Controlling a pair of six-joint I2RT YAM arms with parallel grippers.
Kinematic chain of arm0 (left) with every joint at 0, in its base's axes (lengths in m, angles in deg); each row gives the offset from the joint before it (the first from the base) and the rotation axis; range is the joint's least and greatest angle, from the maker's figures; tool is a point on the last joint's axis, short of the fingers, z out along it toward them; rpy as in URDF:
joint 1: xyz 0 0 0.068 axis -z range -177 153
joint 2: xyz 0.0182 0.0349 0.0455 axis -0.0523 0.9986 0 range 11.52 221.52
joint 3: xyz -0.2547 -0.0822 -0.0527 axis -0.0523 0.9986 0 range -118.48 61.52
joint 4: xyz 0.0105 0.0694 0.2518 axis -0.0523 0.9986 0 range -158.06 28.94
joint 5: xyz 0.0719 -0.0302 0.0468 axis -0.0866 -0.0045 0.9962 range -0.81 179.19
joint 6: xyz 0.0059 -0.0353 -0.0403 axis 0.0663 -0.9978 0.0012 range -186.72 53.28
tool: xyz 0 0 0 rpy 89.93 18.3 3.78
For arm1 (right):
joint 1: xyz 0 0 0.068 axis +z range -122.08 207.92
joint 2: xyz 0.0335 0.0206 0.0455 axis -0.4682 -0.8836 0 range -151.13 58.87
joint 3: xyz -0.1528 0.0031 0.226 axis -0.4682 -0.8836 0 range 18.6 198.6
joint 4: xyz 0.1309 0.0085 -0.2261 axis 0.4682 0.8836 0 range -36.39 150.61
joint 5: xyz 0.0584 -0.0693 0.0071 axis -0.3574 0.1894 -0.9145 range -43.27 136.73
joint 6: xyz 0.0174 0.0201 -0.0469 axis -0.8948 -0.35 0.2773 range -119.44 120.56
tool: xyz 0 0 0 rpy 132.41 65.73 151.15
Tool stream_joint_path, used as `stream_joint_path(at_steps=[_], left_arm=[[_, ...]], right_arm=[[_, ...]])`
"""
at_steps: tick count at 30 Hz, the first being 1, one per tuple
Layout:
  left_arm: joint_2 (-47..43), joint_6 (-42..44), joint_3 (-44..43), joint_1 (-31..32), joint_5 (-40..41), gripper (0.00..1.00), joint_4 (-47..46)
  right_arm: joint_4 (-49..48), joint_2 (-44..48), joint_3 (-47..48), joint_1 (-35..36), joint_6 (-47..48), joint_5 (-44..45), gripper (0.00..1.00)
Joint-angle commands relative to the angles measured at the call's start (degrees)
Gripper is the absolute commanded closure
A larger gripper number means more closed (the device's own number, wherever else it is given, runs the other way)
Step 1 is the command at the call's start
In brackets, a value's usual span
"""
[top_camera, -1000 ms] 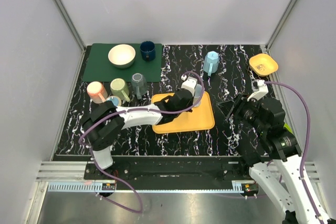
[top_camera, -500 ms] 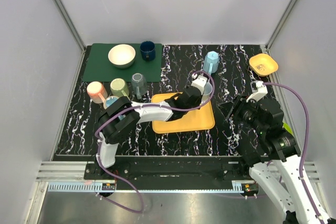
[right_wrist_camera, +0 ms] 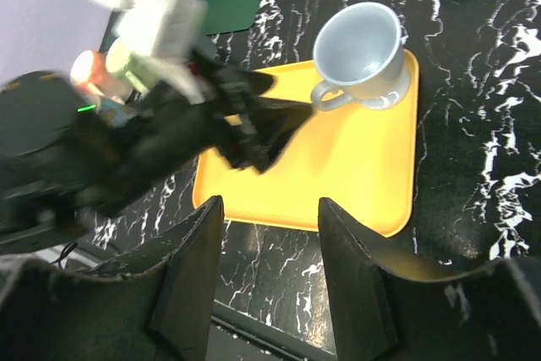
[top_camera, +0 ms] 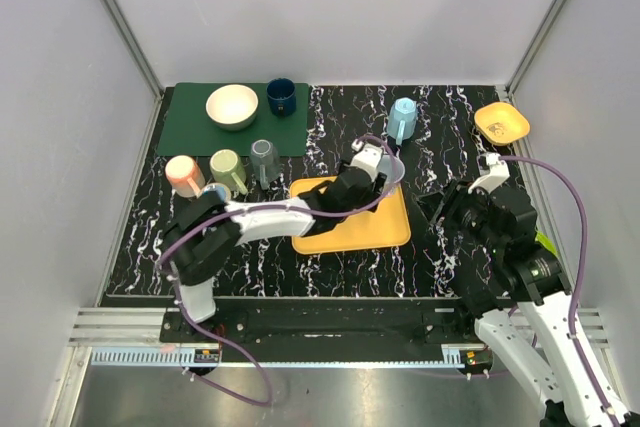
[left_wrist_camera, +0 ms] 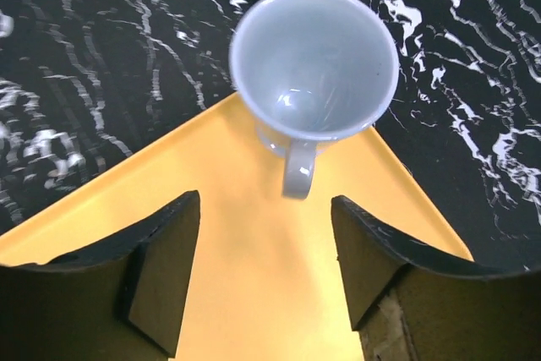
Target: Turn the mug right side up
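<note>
The pale grey mug (left_wrist_camera: 313, 65) stands upright, mouth up, on the far right corner of the yellow tray (left_wrist_camera: 254, 293). Its handle (left_wrist_camera: 298, 171) points back at my left gripper (left_wrist_camera: 264, 209), which is open and a short way from the handle, touching nothing. From above, the left wrist partly covers the mug (top_camera: 396, 171). In the right wrist view the mug (right_wrist_camera: 359, 44) is empty, with the left gripper (right_wrist_camera: 275, 112) beside its handle. My right gripper (right_wrist_camera: 272, 213) hovers open over the table off the tray's near right side (top_camera: 435, 209), holding nothing.
A green mat (top_camera: 190, 132) at the back left carries a cream bowl (top_camera: 232, 106) and a dark blue cup (top_camera: 281, 96). In front of it lie a pink cup (top_camera: 184, 175), a green cup (top_camera: 228, 167) and a grey glass (top_camera: 264, 160). A light blue mug (top_camera: 403, 119) and an orange bowl (top_camera: 502, 123) sit back right.
My left gripper went from shut on the mug's handle to open and drew back a little to the left, leaving the mug upright on the tray. The right arm barely moved.
</note>
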Motion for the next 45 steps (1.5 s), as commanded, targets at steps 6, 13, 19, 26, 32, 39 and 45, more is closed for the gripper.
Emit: stream_joint_path(at_steps=[6,13,19,26,32,39,45], left_arm=[[-34.13,-5.26,9.6,1.72,11.15,0.17,10.36],[-51.39,-9.5,19.44,2.51,9.84,0.11,18.46],[-60.71,-10.55,23.14,2.51,10.01,0.01,22.85],[-66.52,-13.37,27.36,2.42,10.81,0.01,23.83],[-66.0,-13.54,27.45,2.42,9.66,0.01,25.5],[-65.3,-13.28,27.45,2.42,9.13,0.01,25.76],[-64.15,-13.28,27.37,2.42,8.78,0.01,26.03]], right_arm=[[-4.07,-20.2,9.75,0.48,-2.79,21.72,0.43],[-7.33,-50.09,30.02,0.48,5.55,25.71,0.42],[-1.27,-69.52,49.0,-0.04,11.71,27.64,0.35],[1.81,-85.07,62.58,-4.78,12.51,24.32,0.31],[2.52,-92.56,66.72,-5.4,13.03,22.99,0.34],[-2.75,-94.5,63.46,-5.41,11.62,22.2,0.34],[-4.52,-96.35,63.81,-5.4,11.27,21.41,0.37]])
